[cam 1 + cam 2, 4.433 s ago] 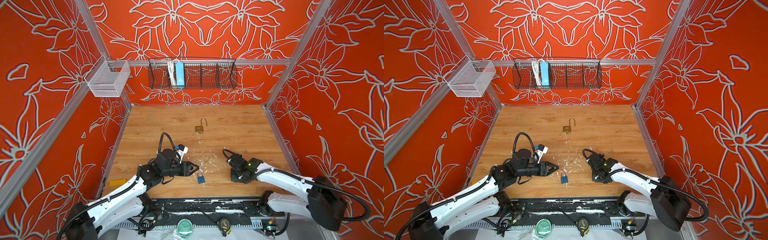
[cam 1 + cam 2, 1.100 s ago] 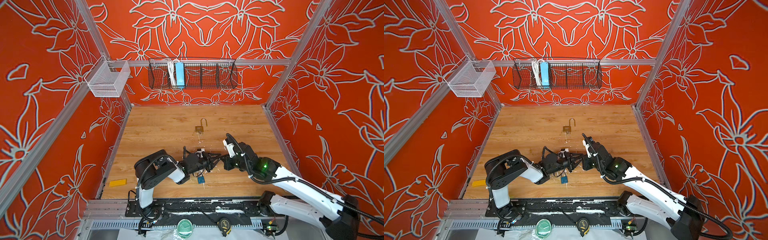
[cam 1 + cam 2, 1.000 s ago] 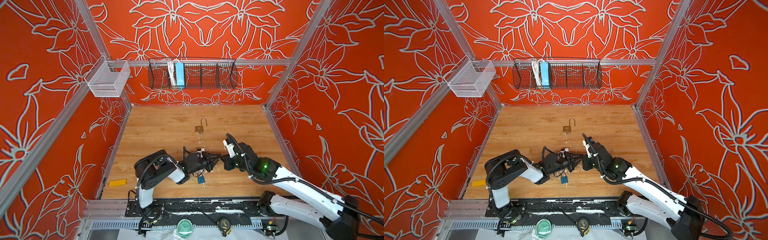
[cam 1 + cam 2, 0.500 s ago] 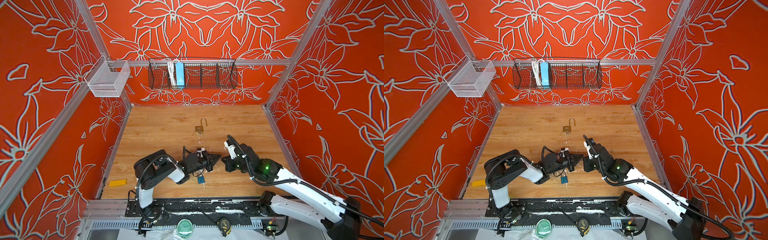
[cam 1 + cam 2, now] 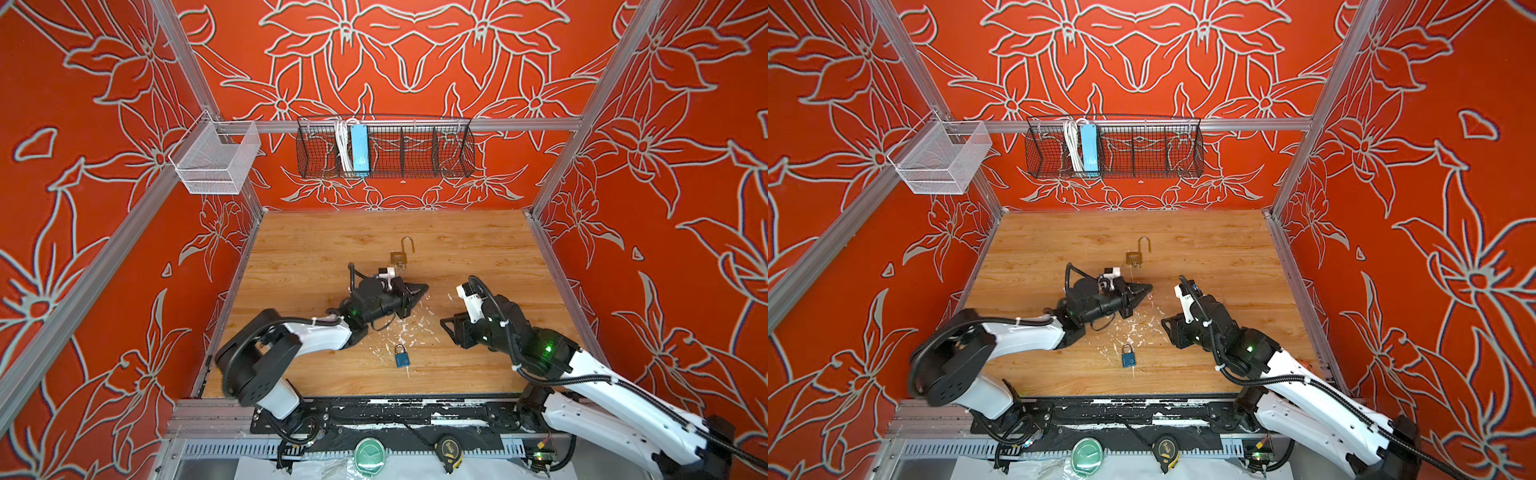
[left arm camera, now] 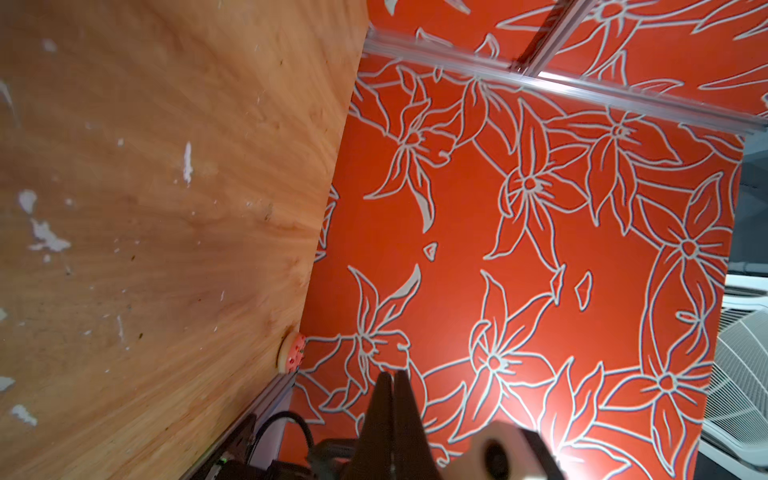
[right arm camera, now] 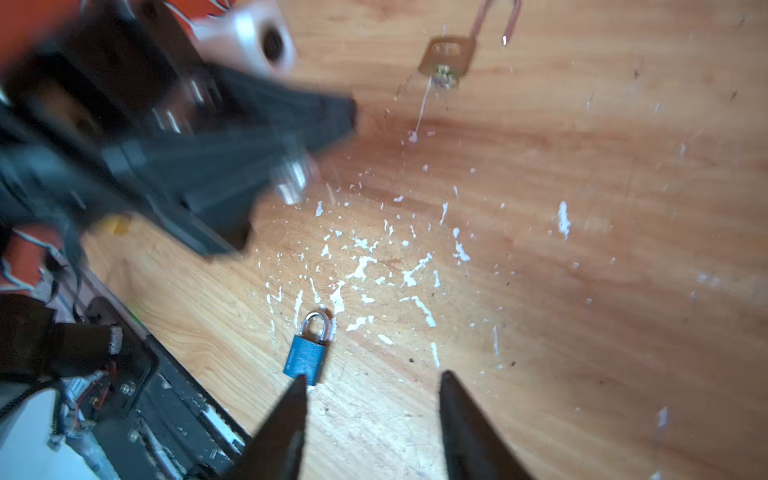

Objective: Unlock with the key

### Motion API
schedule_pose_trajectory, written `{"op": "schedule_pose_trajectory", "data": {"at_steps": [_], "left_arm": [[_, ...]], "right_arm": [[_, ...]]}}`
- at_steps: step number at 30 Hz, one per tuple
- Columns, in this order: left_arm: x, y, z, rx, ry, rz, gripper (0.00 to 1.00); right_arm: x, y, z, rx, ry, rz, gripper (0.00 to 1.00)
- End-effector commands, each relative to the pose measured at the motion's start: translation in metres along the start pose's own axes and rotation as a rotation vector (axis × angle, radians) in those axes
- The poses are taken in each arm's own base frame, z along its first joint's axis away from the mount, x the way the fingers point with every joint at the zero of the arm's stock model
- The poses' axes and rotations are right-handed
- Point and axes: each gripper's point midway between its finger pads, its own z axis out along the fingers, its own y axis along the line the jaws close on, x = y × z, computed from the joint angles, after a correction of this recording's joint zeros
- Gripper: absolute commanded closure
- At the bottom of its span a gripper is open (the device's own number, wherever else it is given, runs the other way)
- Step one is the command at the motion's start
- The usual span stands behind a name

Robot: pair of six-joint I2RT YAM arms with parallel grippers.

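A blue padlock (image 5: 402, 358) (image 5: 1128, 356) lies with its shackle closed on the wooden table (image 5: 478, 249) near the front middle. In the right wrist view the blue padlock (image 7: 307, 359) sits just beyond my right gripper (image 7: 374, 376), which is open and empty. In both top views my right gripper (image 5: 446, 328) (image 5: 1167, 326) hangs to the right of it. My left gripper (image 5: 426, 286) (image 5: 1150, 286) (image 6: 391, 373) is shut, fingers pressed together, pointing right above the table's middle. A key shows between them. A brass padlock (image 5: 400, 257) (image 7: 446, 56) with an open shackle lies further back.
White flecks (image 7: 361, 266) scatter the wood between the arms. A black wire basket (image 5: 384, 151) with a blue box hangs on the back wall and a white mesh basket (image 5: 214, 160) on the left rail. A small pink disc (image 6: 291, 353) lies at the table edge.
My two grippers met tip to tip over the table's middle a second ago. The right gripper has since opened and drawn back to the right. The left gripper has shut fully and is moving toward the back.
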Motion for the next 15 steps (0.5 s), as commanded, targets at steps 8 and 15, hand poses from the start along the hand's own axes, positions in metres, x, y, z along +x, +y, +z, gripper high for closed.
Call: {"op": "schedule_pose_trajectory", "data": {"at_steps": [8,15], "left_arm": [[-0.014,-0.030,-0.070,-0.382,-0.018,0.869,1.00],[0.017,-0.057,-0.087,-0.160,0.069,1.315,1.00]], "right_arm": [[-0.022,0.023,-0.023,-0.163,-0.171,0.002,0.21],[-0.052,0.075,-0.040,-0.441,-0.322,-0.073,0.12]]}}
